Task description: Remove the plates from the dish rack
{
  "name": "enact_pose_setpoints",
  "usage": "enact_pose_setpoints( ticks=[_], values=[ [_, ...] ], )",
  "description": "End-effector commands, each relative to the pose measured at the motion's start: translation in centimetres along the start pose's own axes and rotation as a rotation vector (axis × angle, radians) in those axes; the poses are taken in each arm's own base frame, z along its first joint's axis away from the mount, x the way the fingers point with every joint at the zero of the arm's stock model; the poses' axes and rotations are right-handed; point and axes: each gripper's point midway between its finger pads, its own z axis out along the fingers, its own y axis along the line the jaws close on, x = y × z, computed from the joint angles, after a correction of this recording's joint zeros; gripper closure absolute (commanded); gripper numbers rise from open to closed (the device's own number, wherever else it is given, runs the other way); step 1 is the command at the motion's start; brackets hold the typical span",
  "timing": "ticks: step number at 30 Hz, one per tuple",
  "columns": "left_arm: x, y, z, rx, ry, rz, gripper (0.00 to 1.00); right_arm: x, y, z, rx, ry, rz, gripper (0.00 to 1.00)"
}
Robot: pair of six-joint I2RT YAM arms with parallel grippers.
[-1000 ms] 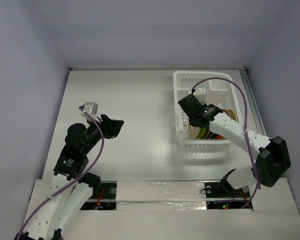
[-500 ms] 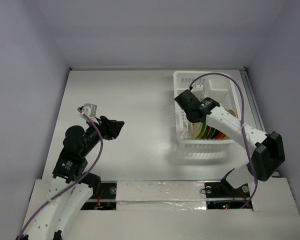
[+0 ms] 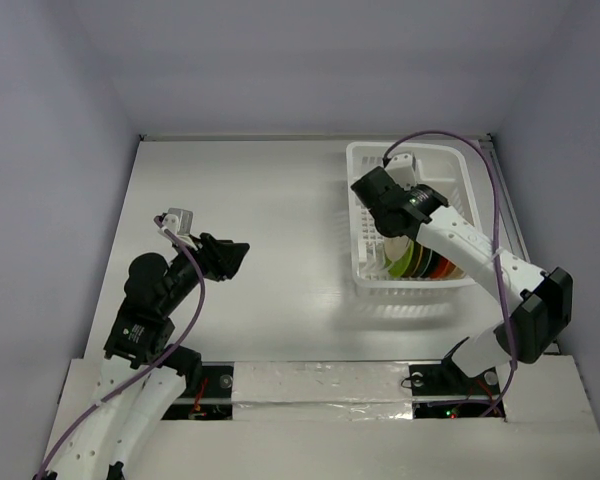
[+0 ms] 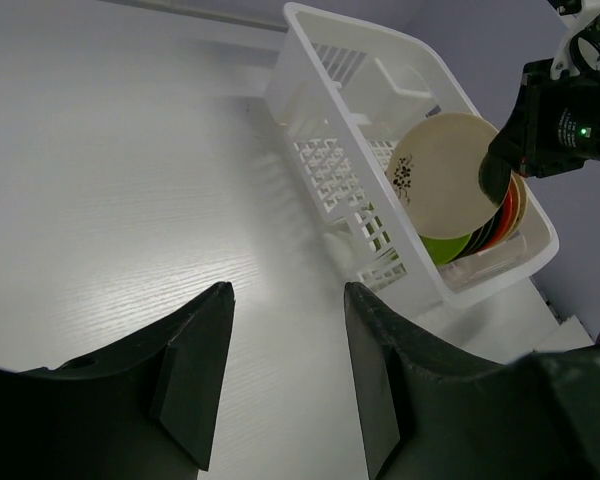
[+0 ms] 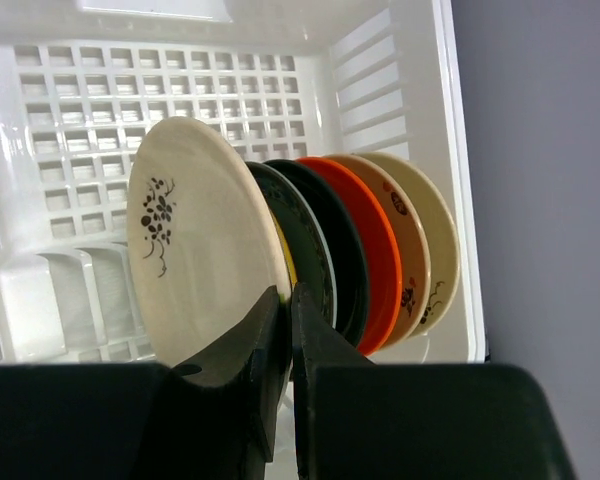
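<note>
The white dish rack (image 3: 364, 166) stands at the table's back right with several plates (image 3: 427, 264) upright in a row. In the right wrist view the front one is a cream plate (image 5: 195, 240) with a dark flower sprig. Behind it stand dark green (image 5: 318, 255), orange-red (image 5: 377, 255) and brown-rimmed cream (image 5: 425, 235) plates. My right gripper (image 5: 291, 300) is shut on the cream plate's lower rim. In the left wrist view this plate (image 4: 440, 175) sits higher than the others, with a lime green plate (image 4: 442, 247) below it. My left gripper (image 4: 288, 292) hovers open over bare table.
The rack's gridded floor (image 5: 180, 90) and slotted side wall (image 5: 375, 70) close in around the plates. A white compartment (image 4: 398, 82) sits at the rack's far end. Grey walls border the table on three sides.
My right gripper has closed on the cream plate's rim and shifted toward the rack's far end. My left gripper's jaws look unchanged; the arm has barely moved.
</note>
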Motion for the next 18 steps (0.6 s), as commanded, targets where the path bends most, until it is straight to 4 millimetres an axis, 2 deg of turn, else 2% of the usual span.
enact_pose_setpoints(
  ticks=[1, 2, 6, 8, 9, 12, 14, 15, 17, 18],
  values=[
    [-0.6, -0.6, 0.0, 0.029, -0.034, 0.009, 0.55, -1.7, -1.5, -0.9, 0.065, -0.060, 0.023, 1.00],
    [-0.6, -0.5, 0.0, 0.026, -0.034, 0.008, 0.55, -1.9, -1.9, -1.2, 0.071, -0.065, 0.046, 1.00],
    [-0.9, -0.4, -0.1, 0.014, -0.045, 0.006, 0.55, -6.3, -4.0, -5.8, 0.000, -0.201, 0.201, 1.00],
    [-1.0, -0.2, -0.2, 0.002, -0.055, 0.006, 0.55, -7.7, -4.2, -8.2, -0.083, -0.258, 0.246, 1.00],
    [-1.1, -0.1, -0.3, -0.002, -0.060, 0.005, 0.55, -8.9, -3.7, -9.2, -0.138, -0.295, 0.291, 1.00],
    [-1.7, 0.0, -0.7, -0.017, -0.091, 0.007, 0.63, -11.2, -1.1, -12.0, -0.344, -0.376, 0.353, 1.00],
    [-2.1, 0.0, -1.0, -0.028, -0.112, 0.004, 0.74, -11.5, 2.2, -12.6, -0.468, -0.376, 0.332, 1.00],
    [-2.2, 0.2, -1.1, -0.036, -0.117, 0.002, 0.78, -12.4, 3.7, -12.9, -0.519, -0.392, 0.353, 1.00],
    [-2.5, 0.4, -1.3, -0.055, -0.133, -0.001, 0.87, -12.3, 8.0, -13.4, -0.648, -0.368, 0.320, 1.00],
    [-2.5, 0.6, -1.3, -0.066, -0.134, -0.004, 0.90, -12.3, 11.4, -13.2, -0.692, -0.354, 0.298, 1.00]
  ],
)
